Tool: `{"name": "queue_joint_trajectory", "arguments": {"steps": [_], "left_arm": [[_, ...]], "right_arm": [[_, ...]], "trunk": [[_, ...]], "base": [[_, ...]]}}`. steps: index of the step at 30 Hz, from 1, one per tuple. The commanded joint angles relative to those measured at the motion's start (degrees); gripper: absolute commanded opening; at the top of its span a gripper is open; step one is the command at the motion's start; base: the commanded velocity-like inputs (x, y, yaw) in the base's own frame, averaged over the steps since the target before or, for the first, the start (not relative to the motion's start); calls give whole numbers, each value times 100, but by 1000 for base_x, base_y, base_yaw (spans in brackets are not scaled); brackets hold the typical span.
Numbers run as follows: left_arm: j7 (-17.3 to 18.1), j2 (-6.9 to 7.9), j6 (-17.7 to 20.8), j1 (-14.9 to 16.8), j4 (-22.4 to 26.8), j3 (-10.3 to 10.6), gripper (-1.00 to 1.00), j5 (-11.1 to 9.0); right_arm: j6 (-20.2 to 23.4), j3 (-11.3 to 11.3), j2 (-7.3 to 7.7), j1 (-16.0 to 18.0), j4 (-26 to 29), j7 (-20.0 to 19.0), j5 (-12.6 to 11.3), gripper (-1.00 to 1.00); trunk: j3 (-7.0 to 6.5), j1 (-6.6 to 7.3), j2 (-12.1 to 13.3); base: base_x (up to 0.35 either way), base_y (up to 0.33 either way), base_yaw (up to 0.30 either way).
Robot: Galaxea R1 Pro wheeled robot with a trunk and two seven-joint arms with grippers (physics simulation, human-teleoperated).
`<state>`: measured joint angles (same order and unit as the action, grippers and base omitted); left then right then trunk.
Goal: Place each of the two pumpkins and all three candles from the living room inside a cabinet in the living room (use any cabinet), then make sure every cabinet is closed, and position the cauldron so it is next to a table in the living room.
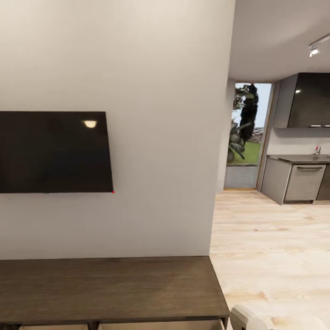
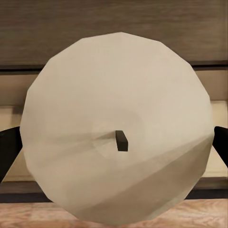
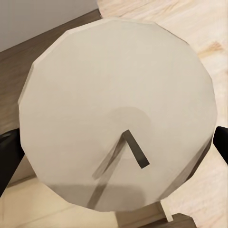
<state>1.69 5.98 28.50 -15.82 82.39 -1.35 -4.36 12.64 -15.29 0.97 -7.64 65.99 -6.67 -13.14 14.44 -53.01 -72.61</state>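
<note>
The left gripper pinches a short, squat white wax candle with a small dark wick; its dark fingers press against the candle's opposite sides, with the flat wick end facing the wrist camera. Just beyond this candle lies the long, low dark-brown wooden cabinet, with a pale beige drawer interior showing under its top edge and a strip of light wooden floor nearer the hand.

The right gripper likewise pinches a second squat white candle with a leaning dark wick, a dark fingertip at each side. Past that candle run the cabinet's brown top and the pale plank floor.

In the head view the cabinet's top runs along a plain grey wall bearing a black flat television screen. A light wooden floor leads away to grey kitchen units, and a white rounded arm part sits at the lower edge.
</note>
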Motion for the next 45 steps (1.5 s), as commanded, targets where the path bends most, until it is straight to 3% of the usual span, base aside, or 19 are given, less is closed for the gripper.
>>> {"name": "queue_joint_trajectory", "arguments": {"steps": [1,8,26,35,45], "left_arm": [[-4,0,31,0,8,-6,-100,-38],[-17,-7,25,8,-246,-14,-100,-55],[-10,-9,25,8,-259,-8,-100,-56],[22,-1,24,8,-212,2,-100,-78],[23,0,52,7,-144,6,-100,-82]], "right_arm": [[32,-9,-1,-1,10,-36,-49,-100],[28,0,-1,-1,8,-36,-49,-100],[30,12,-1,-1,-2,-36,-49,-100],[74,582,-1,-1,25,-35,-44,-100],[123,723,-1,-1,48,-36,-48,-100]], "trunk": [[5,-1,-4],[5,-1,-4],[5,-1,-4],[5,-1,-4],[5,-1,-4]], "base": [[0,-151,0],[0,-175,0],[0,-29,0],[0,0,0],[0,0,0]]}}
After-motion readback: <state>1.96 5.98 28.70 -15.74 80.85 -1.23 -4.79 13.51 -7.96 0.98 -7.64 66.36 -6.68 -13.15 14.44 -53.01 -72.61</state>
